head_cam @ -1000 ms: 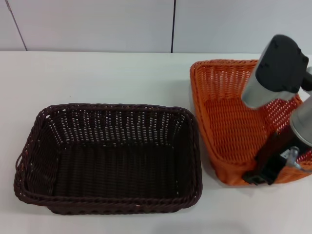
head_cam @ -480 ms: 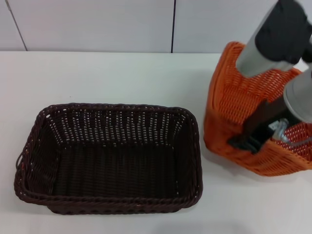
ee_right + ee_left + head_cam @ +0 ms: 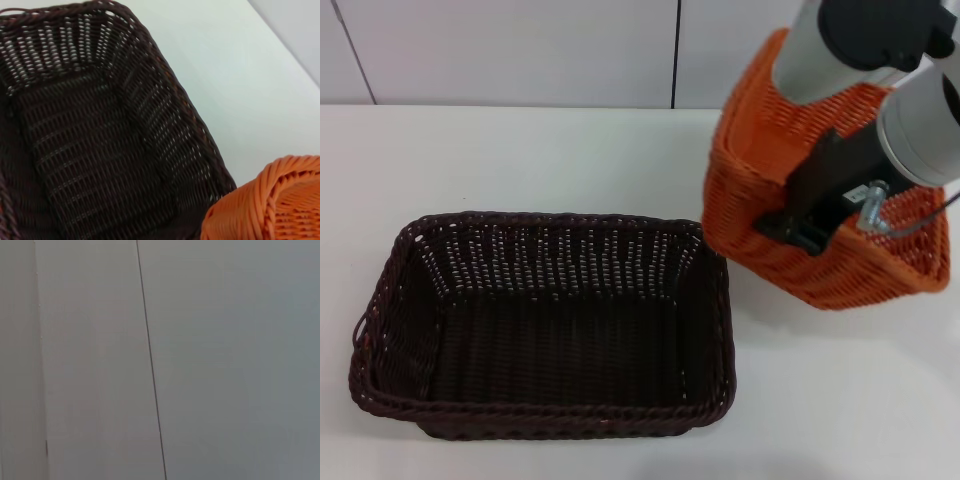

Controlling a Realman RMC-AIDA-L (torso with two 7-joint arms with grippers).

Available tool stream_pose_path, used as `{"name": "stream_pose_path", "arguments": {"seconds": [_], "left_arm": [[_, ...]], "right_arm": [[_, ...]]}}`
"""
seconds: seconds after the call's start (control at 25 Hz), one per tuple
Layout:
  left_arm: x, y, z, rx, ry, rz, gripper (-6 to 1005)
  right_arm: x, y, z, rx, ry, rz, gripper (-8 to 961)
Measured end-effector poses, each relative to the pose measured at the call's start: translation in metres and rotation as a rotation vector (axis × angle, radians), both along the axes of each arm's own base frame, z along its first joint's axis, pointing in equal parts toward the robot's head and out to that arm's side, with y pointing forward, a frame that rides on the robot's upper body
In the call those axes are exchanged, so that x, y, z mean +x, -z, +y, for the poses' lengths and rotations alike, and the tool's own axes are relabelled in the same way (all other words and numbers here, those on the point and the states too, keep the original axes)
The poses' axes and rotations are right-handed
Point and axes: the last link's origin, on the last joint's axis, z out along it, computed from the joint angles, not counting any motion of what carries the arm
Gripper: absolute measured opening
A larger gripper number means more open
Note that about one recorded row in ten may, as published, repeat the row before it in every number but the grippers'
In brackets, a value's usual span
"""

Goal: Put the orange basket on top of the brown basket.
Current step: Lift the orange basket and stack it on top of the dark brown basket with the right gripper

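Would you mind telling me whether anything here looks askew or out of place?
Only the orange basket: it hangs steeply tilted in the right end effector, clear of the table. The brown basket sits flat and looks intact.

No readable text, labels, brands, numbers or signs in any view. Nothing printed on the orange basket (image 3: 790,200), the brown basket (image 3: 545,325), the counter (image 3: 520,160) or the wall panels (image 3: 225,360).
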Motion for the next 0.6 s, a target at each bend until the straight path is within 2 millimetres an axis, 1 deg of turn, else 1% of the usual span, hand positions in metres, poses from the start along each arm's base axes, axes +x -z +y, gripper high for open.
{"name": "stream_pose_path", "arguments": {"seconds": [0.04,0.08,0.12,0.24,0.28,0.32,0.36,0.4,0.44,0.48,0.52,0.6], "left_arm": [[0.0,0.0,0.0,0.001,-0.001,-0.001,667],[0.0,0.0,0.0,0.001,-0.001,-0.001,667],[0.0,0.0,0.0,0.0,-0.002,-0.001,667],[0.0,0.001,0.001,-0.001,-0.004,-0.008,667],[0.0,0.001,0.001,0.001,-0.004,-0.009,667],[0.0,0.001,0.001,0.001,-0.004,-0.009,667],[0.0,0.001,0.0,0.014,-0.003,-0.022,667],[0.0,0.0,-0.001,0.02,-0.001,-0.028,667],[0.0,0.0,-0.001,0.02,-0.001,-0.028,667],[-0.001,-0.001,-0.003,0.037,0.007,-0.049,668],[-0.001,-0.002,-0.004,0.04,0.01,-0.054,668],[-0.002,-0.002,-0.005,0.044,0.011,-0.063,668]], "right_arm": [[-0.004,0.0,-0.001,-0.008,-0.037,-0.01,125],[-0.012,0.0,-0.003,-0.026,-0.117,-0.031,123],[-0.012,0.0,-0.003,-0.026,-0.117,-0.031,123],[-0.023,0.001,-0.011,-0.081,-0.274,-0.095,122],[-0.029,0.006,-0.023,-0.147,-0.444,-0.168,122],[-0.029,0.006,-0.023,-0.147,-0.444,-0.168,122],[-0.031,0.007,-0.027,-0.162,-0.5,-0.192,122],[-0.036,0.009,-0.036,-0.183,-0.634,-0.242,123],[-0.036,0.009,-0.036,-0.183,-0.634,-0.242,123],[-0.038,0.008,-0.042,-0.199,-0.741,-0.274,123],[-0.038,0.008,-0.042,-0.199,-0.741,-0.274,123],[-0.035,0.01,-0.046,-0.231,-0.844,-0.304,123]]}}
